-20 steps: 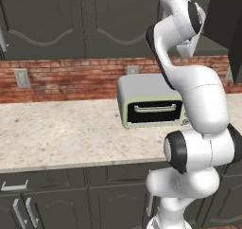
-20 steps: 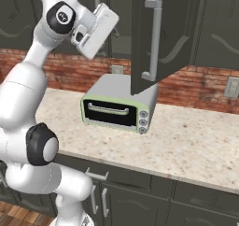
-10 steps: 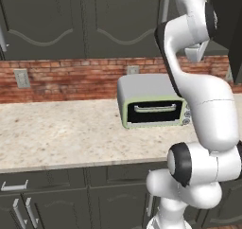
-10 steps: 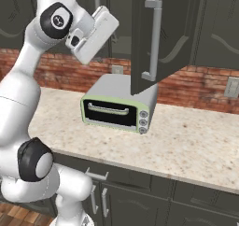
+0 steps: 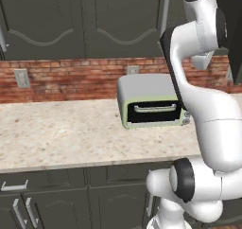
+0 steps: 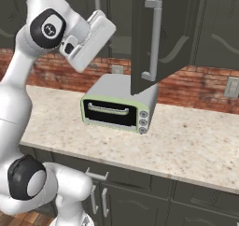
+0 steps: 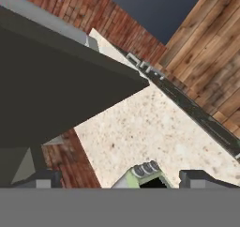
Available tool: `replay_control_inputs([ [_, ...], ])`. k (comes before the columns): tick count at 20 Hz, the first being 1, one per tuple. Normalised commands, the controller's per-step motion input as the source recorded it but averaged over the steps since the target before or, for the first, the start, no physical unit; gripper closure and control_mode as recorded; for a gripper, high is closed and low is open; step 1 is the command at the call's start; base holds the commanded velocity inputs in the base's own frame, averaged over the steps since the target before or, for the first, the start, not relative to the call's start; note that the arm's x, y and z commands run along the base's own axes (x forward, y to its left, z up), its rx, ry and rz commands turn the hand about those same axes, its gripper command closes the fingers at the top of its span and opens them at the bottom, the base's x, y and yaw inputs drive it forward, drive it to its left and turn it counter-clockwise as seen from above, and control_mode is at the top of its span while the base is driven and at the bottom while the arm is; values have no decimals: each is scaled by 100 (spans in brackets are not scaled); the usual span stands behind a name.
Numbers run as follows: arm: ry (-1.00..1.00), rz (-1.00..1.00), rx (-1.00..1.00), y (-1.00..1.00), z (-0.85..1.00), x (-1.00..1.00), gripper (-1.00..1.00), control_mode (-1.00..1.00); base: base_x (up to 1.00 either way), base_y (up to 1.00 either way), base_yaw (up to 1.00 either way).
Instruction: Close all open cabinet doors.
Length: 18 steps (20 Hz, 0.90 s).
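the gripper [image 7: 115, 179] is swinging lower beside the open cabinet door [image 6: 158, 38] above the toaster oven [image 6: 119, 106]; fingers apparently spread, holding nothing.

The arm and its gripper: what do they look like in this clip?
The arm is glossy white, built of rounded tubular links with dark grey, near-black round joint caps; one cap carries a small white mark. The hand is a boxy white block. The gripper ends in two small dark grey finger tips. No cables show.
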Motion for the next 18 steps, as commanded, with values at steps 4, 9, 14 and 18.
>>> replay_control_inputs([
  [4, -4, 0, 0, -2, -2, -41, -100, -100, 0, 0, 0],
  [9, -7, -4, 0, -2, -9, -56, -100, -100, 0, 0, 0],
  [14, -5, 0, 0, -11, -11, -64, -100, -100, 0, 0, 0],
  [18, -12, 0, 0, -8, -8, -68, -100, -100, 0, 0, 0],
])
